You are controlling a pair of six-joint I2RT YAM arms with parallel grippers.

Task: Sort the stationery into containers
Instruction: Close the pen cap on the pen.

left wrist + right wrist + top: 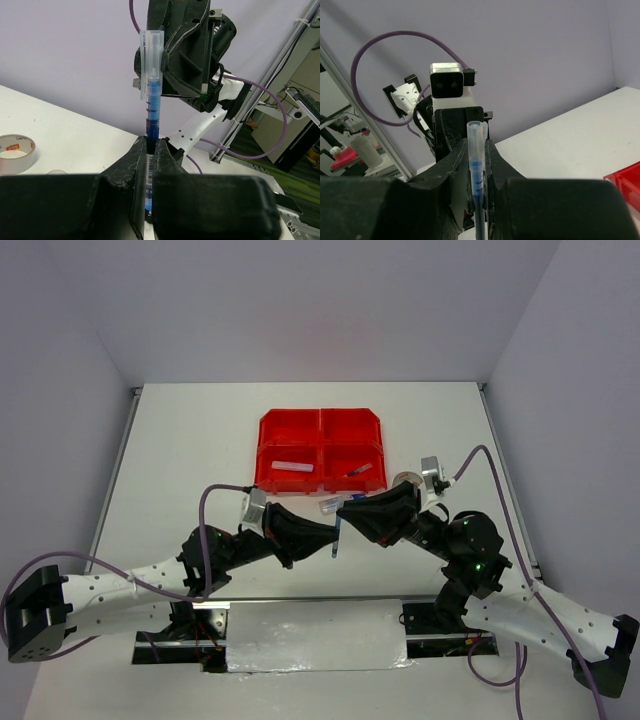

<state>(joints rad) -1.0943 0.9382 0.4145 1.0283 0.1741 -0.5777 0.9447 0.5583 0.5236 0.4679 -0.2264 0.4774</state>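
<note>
Black jaws of the left gripper (151,150) are pinched tight on the lower barrel of a blue pen (152,107). The pen stands upright in the air over the middle of the table, nearer its near edge than the red bins (300,430). From the other side, the right gripper (477,150) is slightly open around the same pen higher up, below its clear cap. A tape roll (16,151) lies on the table off the bins' near right corner. This looks like a hand-over between the arms. What may be another pen (358,472) lies in the near right bin, so the left jaws should probably let go once the right ones close, letting the right arm carry this one there.
</note>
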